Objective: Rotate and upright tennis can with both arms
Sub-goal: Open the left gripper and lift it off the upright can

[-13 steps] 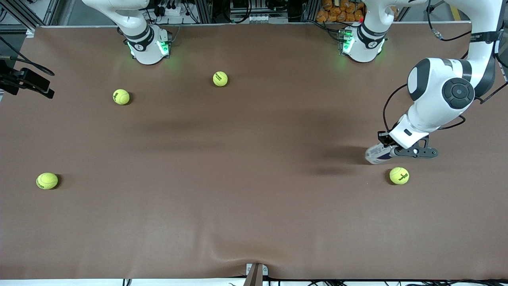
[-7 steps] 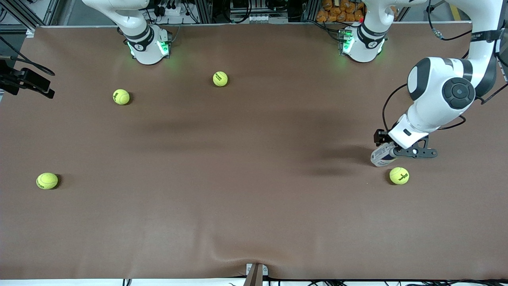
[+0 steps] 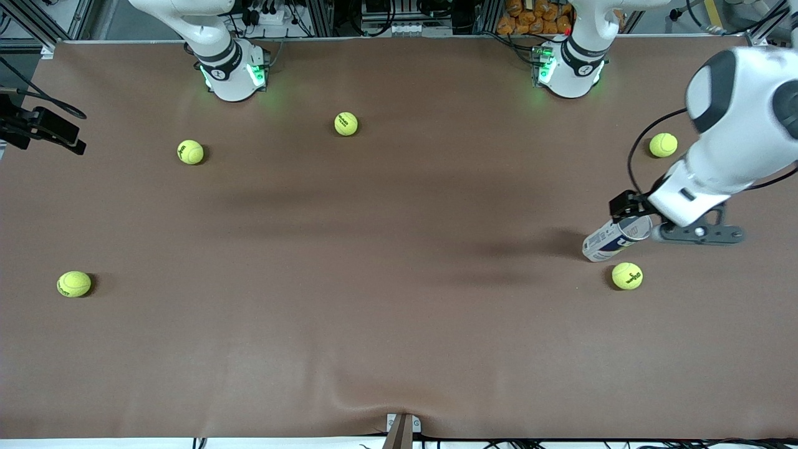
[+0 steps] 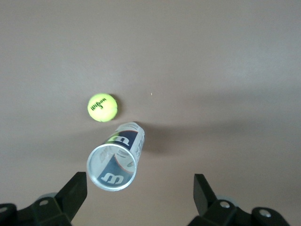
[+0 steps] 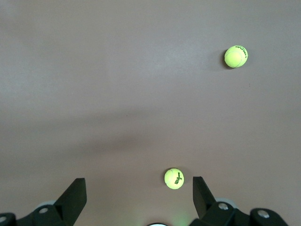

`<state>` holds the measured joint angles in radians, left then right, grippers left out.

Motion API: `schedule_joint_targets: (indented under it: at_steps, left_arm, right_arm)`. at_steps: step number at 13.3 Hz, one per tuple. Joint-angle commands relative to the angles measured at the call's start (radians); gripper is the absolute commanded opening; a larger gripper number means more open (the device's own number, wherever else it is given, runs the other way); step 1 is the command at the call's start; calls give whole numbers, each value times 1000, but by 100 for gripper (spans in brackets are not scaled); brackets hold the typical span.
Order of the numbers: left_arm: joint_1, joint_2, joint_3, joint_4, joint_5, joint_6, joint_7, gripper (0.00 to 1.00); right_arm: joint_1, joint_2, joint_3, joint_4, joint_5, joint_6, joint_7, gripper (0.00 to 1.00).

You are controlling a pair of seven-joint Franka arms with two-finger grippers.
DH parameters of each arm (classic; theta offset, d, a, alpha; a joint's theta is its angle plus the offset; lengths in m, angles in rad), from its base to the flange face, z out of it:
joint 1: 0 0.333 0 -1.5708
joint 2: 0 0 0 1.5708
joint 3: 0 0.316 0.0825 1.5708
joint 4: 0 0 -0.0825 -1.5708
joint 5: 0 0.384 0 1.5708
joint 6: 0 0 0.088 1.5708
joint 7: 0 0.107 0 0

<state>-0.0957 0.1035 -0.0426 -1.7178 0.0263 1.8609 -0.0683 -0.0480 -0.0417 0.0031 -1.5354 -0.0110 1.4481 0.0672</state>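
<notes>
The tennis can (image 3: 610,241) is seen standing upright on the worktop (image 3: 386,299), toward the left arm's end, its open mouth up, with a yellow ball (image 3: 626,275) just beside it. The left claw (image 4: 140,197) is held above the can, spread wide and gripping nothing. The right claw (image 5: 139,197) is also spread, empty, over two balls.

Left gripper (image 4: 140,188) fingers (image 4: 73,190) now apart, raised
</notes>
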Motion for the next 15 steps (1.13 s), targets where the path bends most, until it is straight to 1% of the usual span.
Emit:
schedule_joint_targets:
  at_steps: [1,4,5,7,9,10,11,12,14,15]
  left_arm:
    - [7,-11,-2,148,11,-116,7,100]
    - [33,-38,0,263,9,-257,16,100]
    - [34,-44,0,283,9,-291,19,100]
    - [34,-88,3,285,9,-324,19,100]
    - [34,-99,3,284,18,-348,24,100]
    - [34,-96,6,282,21,-350,65,100]
    - [62,-87,9,282,8,-336,143,100]
    - [79,-88,0,282,6,-319,171,100]
    - [74,-114,-16,258,-3,-344,128,100]
    - [76,-139,-19,224,-23,-353,113,100]
  right_arm:
    - [-7,-7,9,-9,-4,5,13,100]
    - [-9,-7,9,-9,-4,2,13,100]
    - [-7,-7,9,-9,-4,2,13,100]
    - [-9,-7,9,-9,-4,0,13,100]
    - [-9,-7,9,-9,-4,0,13,100]
    - [-9,-7,9,-9,-4,0,13,100]
    - [-9,-7,9,-9,-4,2,13,100]
    - [-7,-7,9,-9,-4,0,13,100]
    - [-12,-7,9,-8,-4,0,13,100]
    - [-13,-7,8,-8,-4,0,13,100]
